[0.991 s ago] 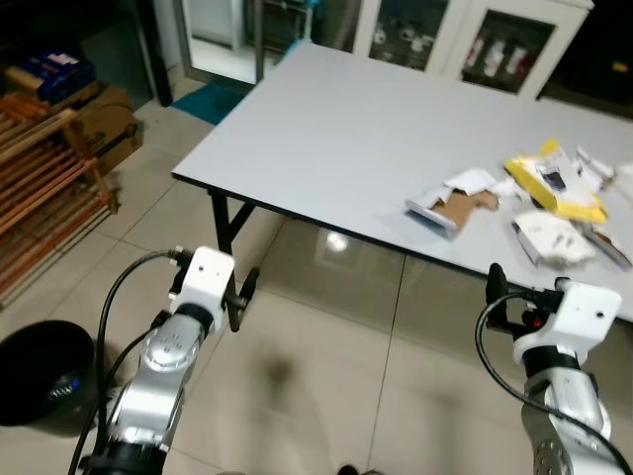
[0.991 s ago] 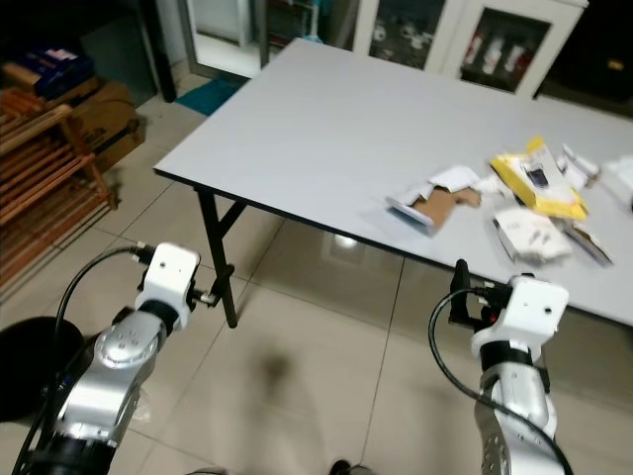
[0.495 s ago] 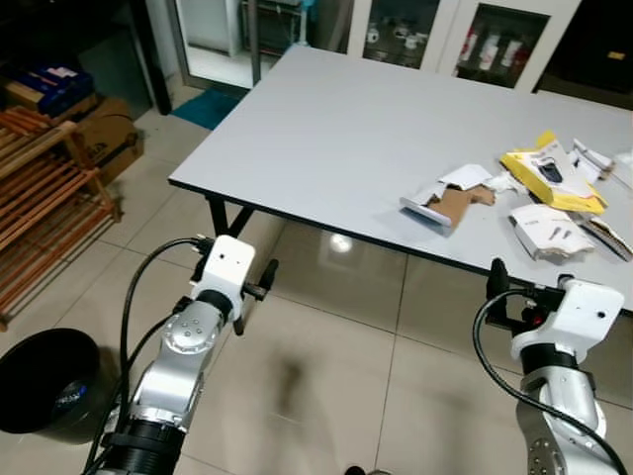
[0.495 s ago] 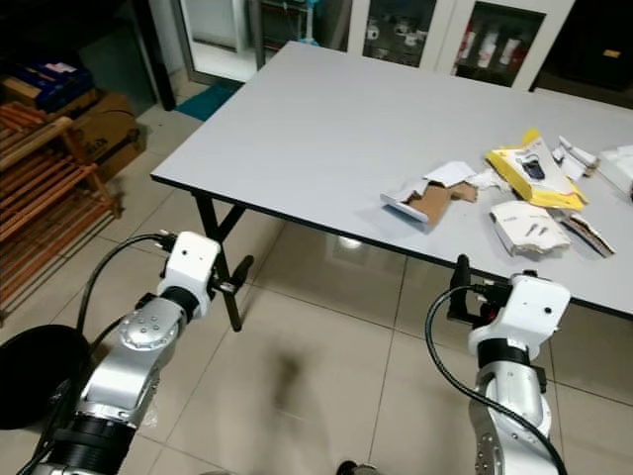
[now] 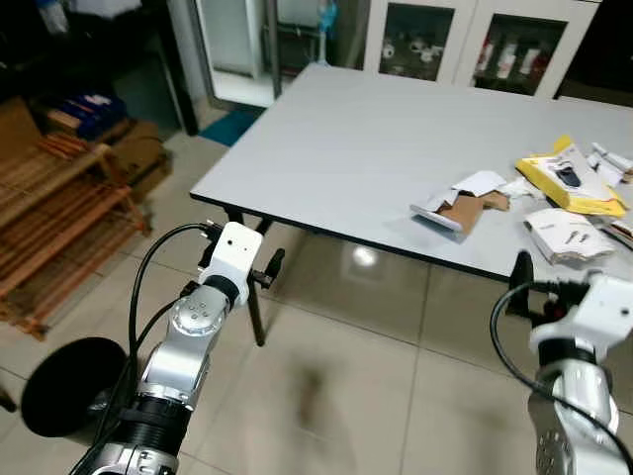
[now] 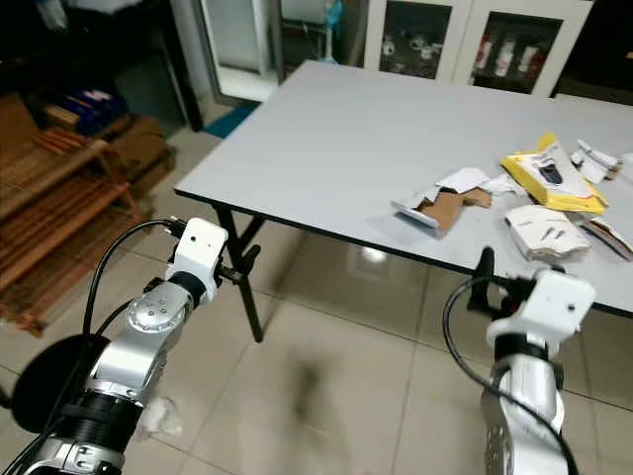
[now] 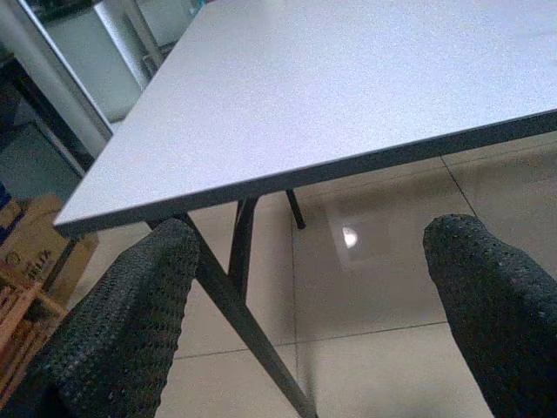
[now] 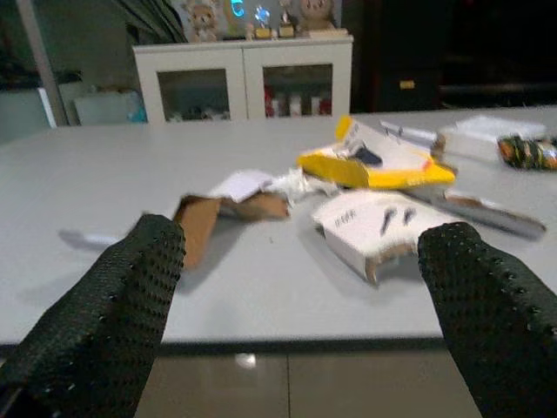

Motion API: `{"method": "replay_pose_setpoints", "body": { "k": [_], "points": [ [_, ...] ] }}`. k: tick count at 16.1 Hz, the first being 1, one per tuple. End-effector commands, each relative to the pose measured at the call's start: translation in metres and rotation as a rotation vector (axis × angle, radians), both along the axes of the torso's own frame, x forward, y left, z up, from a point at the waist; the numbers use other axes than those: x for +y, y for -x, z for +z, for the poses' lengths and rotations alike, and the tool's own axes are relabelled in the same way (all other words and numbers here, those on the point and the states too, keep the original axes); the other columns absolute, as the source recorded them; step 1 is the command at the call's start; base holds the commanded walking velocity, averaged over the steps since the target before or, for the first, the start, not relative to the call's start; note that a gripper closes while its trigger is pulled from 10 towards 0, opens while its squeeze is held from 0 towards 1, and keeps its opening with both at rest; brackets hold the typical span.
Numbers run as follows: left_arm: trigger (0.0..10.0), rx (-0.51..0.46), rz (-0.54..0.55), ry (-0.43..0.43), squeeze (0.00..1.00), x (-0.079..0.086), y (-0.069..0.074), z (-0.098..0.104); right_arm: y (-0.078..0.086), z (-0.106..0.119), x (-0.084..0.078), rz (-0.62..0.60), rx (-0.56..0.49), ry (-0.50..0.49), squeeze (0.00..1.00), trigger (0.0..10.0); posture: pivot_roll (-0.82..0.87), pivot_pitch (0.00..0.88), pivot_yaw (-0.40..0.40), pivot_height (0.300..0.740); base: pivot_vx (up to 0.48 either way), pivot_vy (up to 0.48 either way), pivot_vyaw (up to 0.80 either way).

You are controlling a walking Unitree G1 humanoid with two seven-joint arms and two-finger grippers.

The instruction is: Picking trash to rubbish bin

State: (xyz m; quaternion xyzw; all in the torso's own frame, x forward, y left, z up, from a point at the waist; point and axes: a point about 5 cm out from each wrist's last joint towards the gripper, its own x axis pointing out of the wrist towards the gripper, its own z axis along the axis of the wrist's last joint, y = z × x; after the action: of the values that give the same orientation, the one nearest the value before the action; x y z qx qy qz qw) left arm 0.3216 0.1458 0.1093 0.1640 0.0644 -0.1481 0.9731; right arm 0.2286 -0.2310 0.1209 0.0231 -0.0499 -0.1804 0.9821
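Trash (image 8: pixel 370 228) lies on table (image 8: pixel 261 287) beyond right hand (image 8: pixel 305 348).

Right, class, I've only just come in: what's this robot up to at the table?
The robot stands before a grey table, holding nothing yet. Its right gripper, fingers open, points at the trash on the table: torn brown cardboard, a white packet and a yellow packet. The left gripper, also open, is raised near the table's corner and leg. A black rubbish bin sits on the tiled floor at the robot's left. No piece has been picked up.
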Motion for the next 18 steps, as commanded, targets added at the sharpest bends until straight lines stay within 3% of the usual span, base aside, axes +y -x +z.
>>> {"method": "replay_pose_setpoints", "body": {
  "k": [1, 7, 11, 14, 16, 18],
  "points": [
    [10.0, 0.019, -0.018, -0.026, 0.00, 0.000, -0.001, -0.004, 0.003, 0.002, 0.000, -0.019, -0.013, 0.013, 0.00, 10.0, 0.20, 0.007, 0.037, 0.740, 0.000, 0.000, 0.00],
    [10.0, 0.026, -0.009, -0.034, 0.00, 0.008, -0.005, -0.007, 0.002, 0.002, 0.002, -0.012, -0.019, 0.022, 0.00, 10.0, 0.21, 0.007, 0.026, 0.740, 0.000, 0.000, 0.00],
    [10.0, 0.065, 0.039, 0.007, 0.00, 0.007, 0.006, -0.018, -0.011, 0.008, 0.015, 0.104, -0.020, 0.033, 0.00, 10.0, 0.26, 0.026, -0.057, 0.740, 0.000, 0.000, 0.00],
    [10.0, 0.080, 0.135, 0.036, 0.00, 0.017, 0.021, -0.030, -0.020, 0.004, 0.030, 0.205, 0.008, 0.024, 0.00, 10.0, 0.31, 0.039, -0.118, 0.740, 0.000, 0.000, 0.00],
    [10.0, 0.088, 0.167, 0.038, 0.00, 0.019, 0.026, -0.034, -0.023, 0.006, 0.032, 0.230, 0.011, 0.025, 0.00, 10.0, 0.34, 0.062, -0.135, 0.740, 0.000, 0.000, 0.00],
    [10.0, 0.063, 0.104, 0.007, 0.00, 0.011, 0.034, -0.028, -0.024, 0.006, 0.019, 0.203, 0.018, 0.031, 0.00, 10.0, 0.34, 0.063, -0.117, 0.740, 0.000, 0.000, 0.00]
  ]
}}
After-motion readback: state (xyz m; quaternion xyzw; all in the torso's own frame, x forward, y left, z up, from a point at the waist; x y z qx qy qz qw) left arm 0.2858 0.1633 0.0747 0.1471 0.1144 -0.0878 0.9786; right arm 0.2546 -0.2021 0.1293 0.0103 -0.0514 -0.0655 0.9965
